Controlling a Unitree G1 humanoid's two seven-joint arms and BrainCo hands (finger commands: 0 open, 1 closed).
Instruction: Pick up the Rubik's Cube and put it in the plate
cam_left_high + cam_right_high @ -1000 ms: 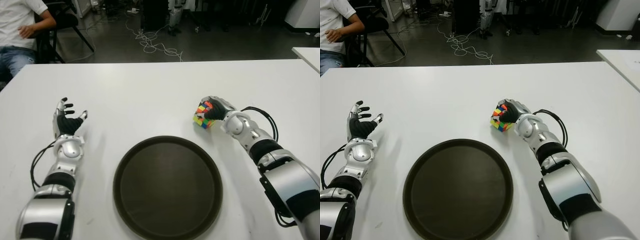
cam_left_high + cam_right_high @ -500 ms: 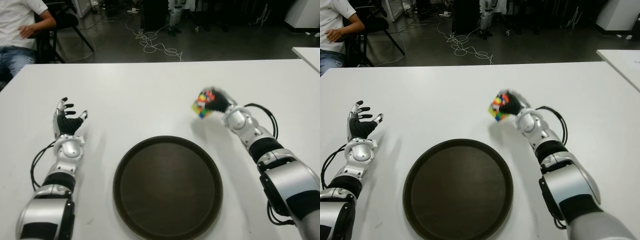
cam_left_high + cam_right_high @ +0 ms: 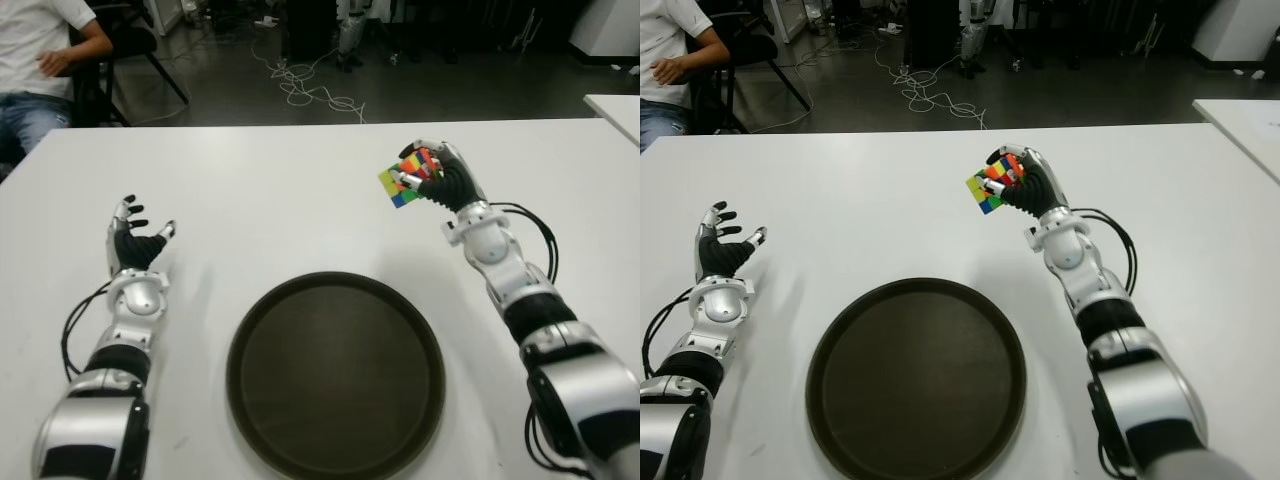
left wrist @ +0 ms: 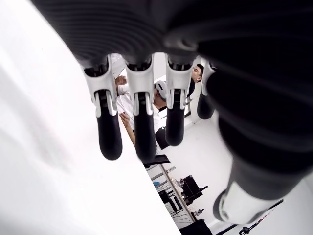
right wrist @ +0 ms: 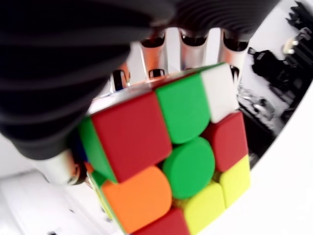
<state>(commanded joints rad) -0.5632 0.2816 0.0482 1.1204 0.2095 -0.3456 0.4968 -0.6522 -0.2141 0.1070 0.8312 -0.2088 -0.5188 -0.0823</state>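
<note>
My right hand (image 3: 432,178) is shut on the Rubik's Cube (image 3: 403,178), a scrambled cube of bright colours, and holds it in the air above the white table (image 3: 280,190), beyond the right side of the plate. In the right wrist view the cube (image 5: 166,156) fills the palm with fingers (image 5: 156,54) wrapped behind it. The round dark plate (image 3: 335,372) lies near the table's front edge, in the middle, with nothing in it. My left hand (image 3: 132,240) shows at the left of the table, fingers (image 4: 139,125) spread and holding nothing.
A person (image 3: 40,60) in a white shirt sits on a chair past the table's far left corner. Cables (image 3: 310,90) lie on the dark floor behind. Another white table's corner (image 3: 615,105) shows at the far right.
My right hand has lifted the cube off the table and carried it up and slightly away from me. The left hand and the plate have stayed where they were.
</note>
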